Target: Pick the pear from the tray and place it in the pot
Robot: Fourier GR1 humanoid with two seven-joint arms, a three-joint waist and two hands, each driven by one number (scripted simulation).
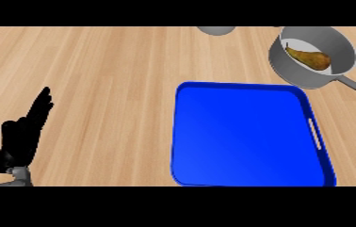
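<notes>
Pear in the pot, tray bare, left hand resting at the lower left.

The pear (310,57) lies inside the grey pot (292,70) at the upper right of the frame, just beyond the blue tray (243,136), whose floor shows nothing on it; judged from this, the placing looks done. The left hand (24,132) stands open, fingers straight and pointing up, holding nothing, well apart from the pear across the frame. The right hand does not show.

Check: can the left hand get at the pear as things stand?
Probably not easily. The left hand rests open at the view's left edge; the pear lies inside the pot at the far right, beyond the blue tray. Nothing blocks the way, but it means crossing the whole counter.
</notes>
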